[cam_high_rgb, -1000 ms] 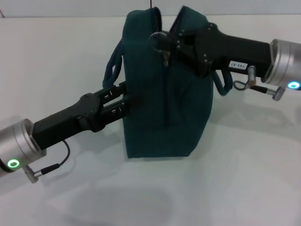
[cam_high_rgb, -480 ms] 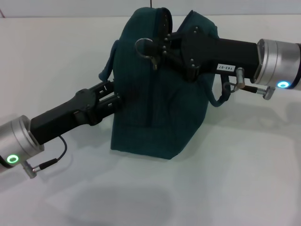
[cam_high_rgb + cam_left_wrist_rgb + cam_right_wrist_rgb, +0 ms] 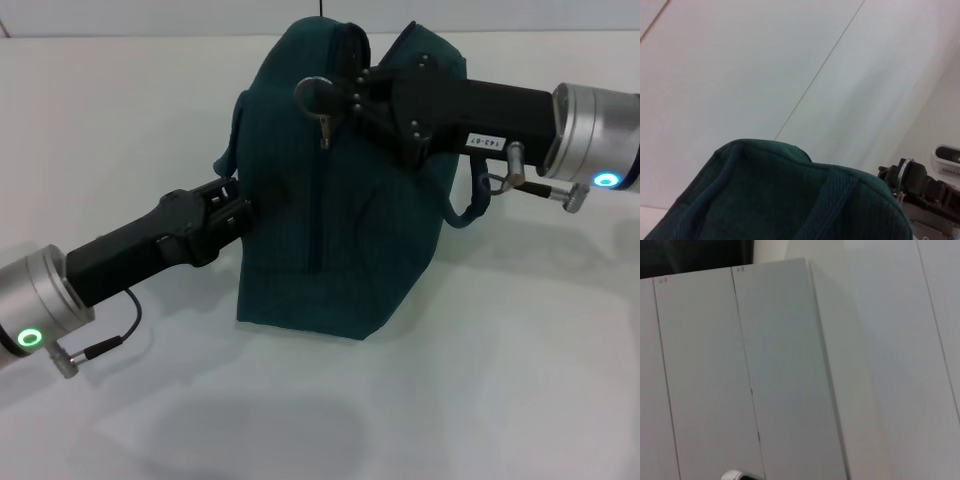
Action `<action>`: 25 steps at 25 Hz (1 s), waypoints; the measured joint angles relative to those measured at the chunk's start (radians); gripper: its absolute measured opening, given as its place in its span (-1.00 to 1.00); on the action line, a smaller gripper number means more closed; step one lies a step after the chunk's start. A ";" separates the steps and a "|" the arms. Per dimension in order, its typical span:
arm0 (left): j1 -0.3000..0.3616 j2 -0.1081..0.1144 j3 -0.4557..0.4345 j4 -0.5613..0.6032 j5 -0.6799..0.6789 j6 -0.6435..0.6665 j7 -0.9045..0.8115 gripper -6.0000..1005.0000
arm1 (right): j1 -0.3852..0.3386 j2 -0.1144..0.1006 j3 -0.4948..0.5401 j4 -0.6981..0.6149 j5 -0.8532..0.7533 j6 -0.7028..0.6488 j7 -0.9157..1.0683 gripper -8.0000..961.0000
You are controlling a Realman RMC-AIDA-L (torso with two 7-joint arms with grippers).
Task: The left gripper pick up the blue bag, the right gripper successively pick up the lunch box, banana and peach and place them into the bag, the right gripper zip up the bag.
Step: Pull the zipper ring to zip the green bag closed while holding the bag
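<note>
Both grippers were on the blue bag (image 3: pixel 335 200) when you paused, so start at the right gripper (image 3: pixel 335 98): its fingers were pinched together at the ring zip pull (image 3: pixel 313 92) near the top of the bag, and from the head view they looked closed on the ring's tab (the contact itself was too dark for you to confirm). In the second before this, that gripper travelled along the top of the bag toward the left arm's side, then eased back a touch in the last half second. The bag tipped and slid with it, its base skewing on the white table (image 3: pixel 500 380).

On the opposite side of the bag from the right arm, the left gripper (image 3: pixel 240 205) stayed pressed into the fabric just below a handle (image 3: pixel 232 140); its fingers were still partly open and closing.

You saw no lunch box, banana or peach outside the bag, so judge this as the zipping step, near its end. The dragging bag suggested the zip was resisting.
</note>
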 joint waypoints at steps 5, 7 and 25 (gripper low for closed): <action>0.000 -0.001 0.002 -0.001 0.002 0.000 0.013 -0.31 | -0.001 -0.002 0.001 0.004 0.022 0.001 0.000 -0.95; -0.002 -0.002 0.007 -0.005 0.005 0.002 0.039 -0.41 | -0.001 -0.003 0.001 0.004 0.026 0.001 0.004 -0.95; -0.004 -0.008 0.122 -0.012 0.008 0.012 0.132 -0.73 | 0.003 -0.011 0.014 0.016 0.047 0.003 0.086 -0.95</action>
